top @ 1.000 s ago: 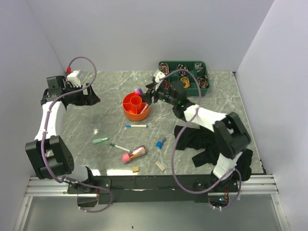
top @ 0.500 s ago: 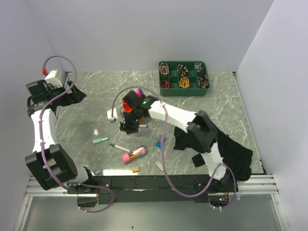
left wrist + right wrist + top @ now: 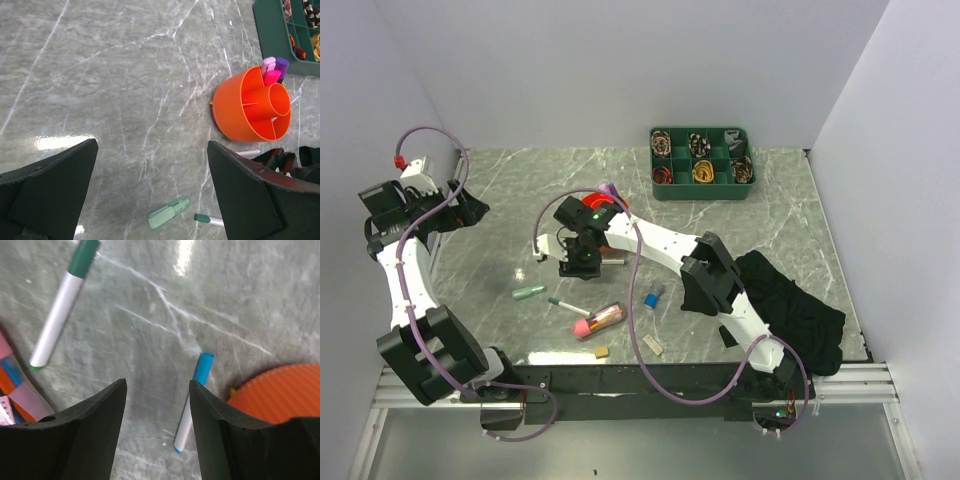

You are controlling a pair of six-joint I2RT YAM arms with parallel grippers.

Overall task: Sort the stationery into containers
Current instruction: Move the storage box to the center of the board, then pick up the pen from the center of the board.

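Observation:
The orange organiser (image 3: pixel 252 105) stands mid-table with pink and purple markers (image 3: pixel 272 67) in a back section; in the top view it (image 3: pixel 603 203) is mostly hidden by my right arm. My right gripper (image 3: pixel 577 265) is open and empty, low over the table just left of a blue-capped white pen (image 3: pixel 192 400), which lies beside its right finger. My left gripper (image 3: pixel 465 208) is open and empty at the far left. A green highlighter (image 3: pixel 529 292), a green-capped pen (image 3: pixel 567 303), a pink tube case (image 3: pixel 598 319), a small blue piece (image 3: pixel 651 299) and two beige erasers (image 3: pixel 602 351) lie in front.
A green tray of ribbon rolls (image 3: pixel 701 160) stands at the back right. A black cloth (image 3: pixel 790 310) lies at the right front. The right arm reaches across the middle, over the organiser. Grey walls close in the left, back and right.
My right gripper swung from the organiser's right side across to its front left and down toward the table. My left gripper drew back to the left.

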